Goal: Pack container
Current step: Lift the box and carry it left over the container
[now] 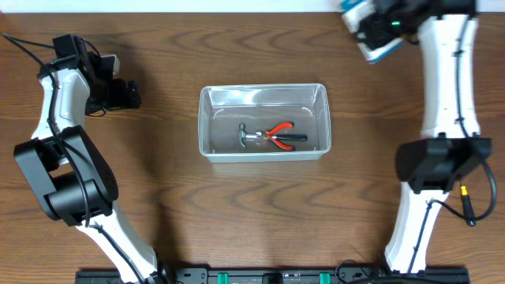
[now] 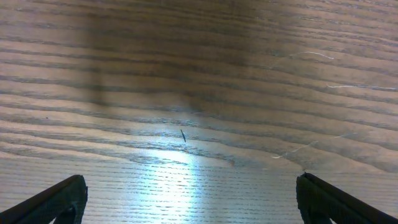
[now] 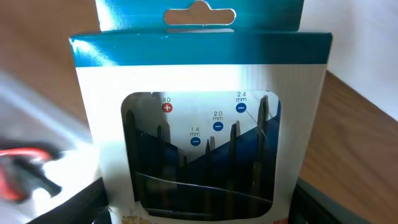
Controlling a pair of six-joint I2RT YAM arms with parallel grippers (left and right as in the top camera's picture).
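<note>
**Position.** The clear plastic rectangular container (image 1: 260,106) stands at the middle of the wooden desk (image 1: 158,197). It holds a small metal hammer (image 1: 247,137) and red-handled pliers (image 1: 282,136), which lie touching each other towards its near wall.

**Fingers.** The left fingers (image 2: 59,200) are wide apart over bare wood near the far left corner of the desk and hold nothing. The right fingers (image 3: 348,208) are clamped about halfway along the sides of a blue-and-white cardboard box of small screwdrivers (image 3: 205,74), held up at the far right corner and well apart from the container.

**Markings.** The box has a blue header with a hang slot and a window showing dark shafts. Above them are a red plus disc marked "#0" and blue minus discs marked "1.4 mm", "2.0 mm" and "2.4 mm". No brand name can be read.

**Risks, as judged.**
- The grip sits about halfway along a tall, light carton, so the box could tip or slide out during the carry.
- The card walls could buckle if squeezed.
- If lowered at the near side, the box would land on the tools and settle crooked. The far side is free.
- The box could catch the rim and shift the light tub.
</note>
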